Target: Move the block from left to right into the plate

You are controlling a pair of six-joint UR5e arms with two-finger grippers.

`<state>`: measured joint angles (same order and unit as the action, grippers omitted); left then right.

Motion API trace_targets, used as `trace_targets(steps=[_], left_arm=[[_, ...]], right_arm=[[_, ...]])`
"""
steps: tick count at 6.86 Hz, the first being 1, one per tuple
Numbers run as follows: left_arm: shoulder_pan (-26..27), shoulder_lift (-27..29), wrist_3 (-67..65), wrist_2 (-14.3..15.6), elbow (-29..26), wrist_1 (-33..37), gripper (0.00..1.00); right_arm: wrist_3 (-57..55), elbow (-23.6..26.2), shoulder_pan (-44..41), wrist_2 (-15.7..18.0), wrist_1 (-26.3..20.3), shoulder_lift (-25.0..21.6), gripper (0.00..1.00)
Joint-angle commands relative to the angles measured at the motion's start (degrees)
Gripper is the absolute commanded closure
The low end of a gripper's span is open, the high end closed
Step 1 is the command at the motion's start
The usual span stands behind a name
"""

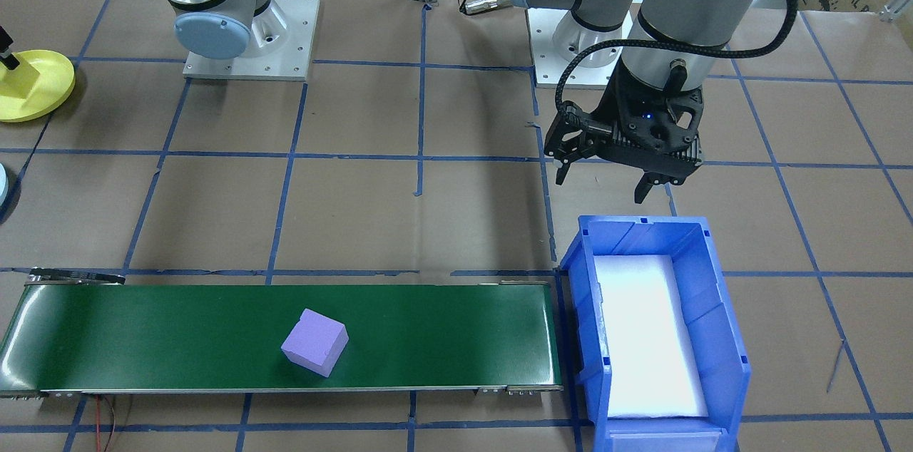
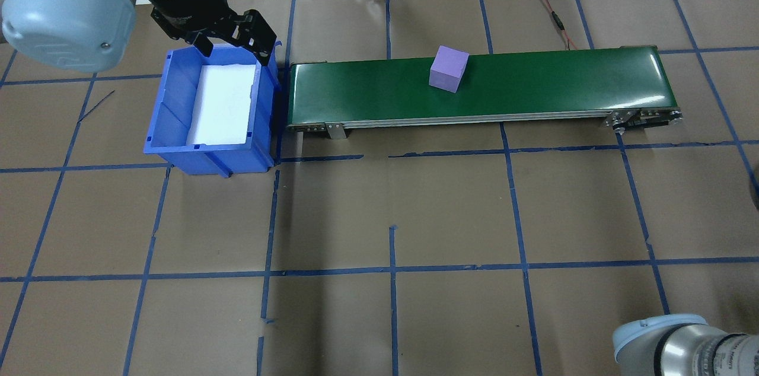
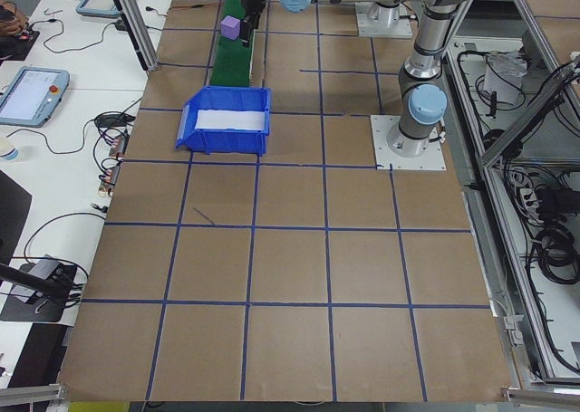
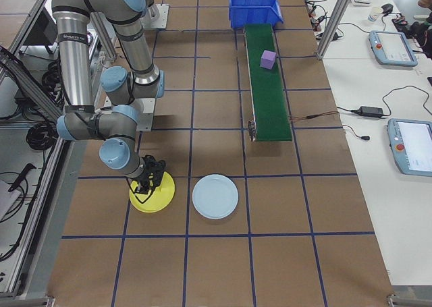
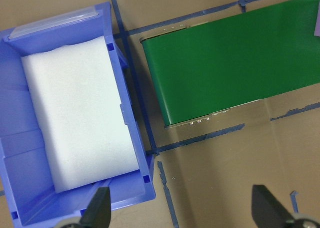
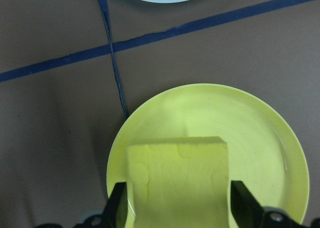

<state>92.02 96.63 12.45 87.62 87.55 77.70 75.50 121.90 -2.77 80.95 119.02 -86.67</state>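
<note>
A purple block lies on the green conveyor belt, a little towards the bin end of its middle. My left gripper hangs open and empty above the robot-side rim of the blue bin. At the far end of the table a yellow block rests in the yellow plate. My right gripper hovers open above that block. The right wrist view shows the fingers apart, with the block in view between them.
White foam lines the blue bin, which stands at one end of the belt. A pale blue plate lies beside the yellow plate. Blue tape lines grid the brown table. Tablets and cables sit on side desks.
</note>
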Motion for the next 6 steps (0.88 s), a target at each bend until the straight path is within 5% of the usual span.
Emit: trace_targets(steps=[1,3,5,6], left_arm=[[-0.1,0.0,-0.1,0.3,0.4,-0.1,0.00],[-0.3,0.1,-0.2,0.1,0.7,-0.9,0.00],[-0.3,0.1,-0.1,0.2,0.8,-1.0,0.00],[-0.3,0.1,-0.1,0.1,0.8,-1.0,0.00]], right_arm=[[-0.6,-0.2,-0.3,-1.3,-0.5,-0.2,0.00],[-8.8,-3.4,-10.8,-2.0,0.0,-1.1,0.00],[-24.2,-11.7,-29.6,-2.1,-8.8,-0.3,0.00],[-33.7,-12.3,-37.9,-3.9,-8.3,0.1,0.00]])
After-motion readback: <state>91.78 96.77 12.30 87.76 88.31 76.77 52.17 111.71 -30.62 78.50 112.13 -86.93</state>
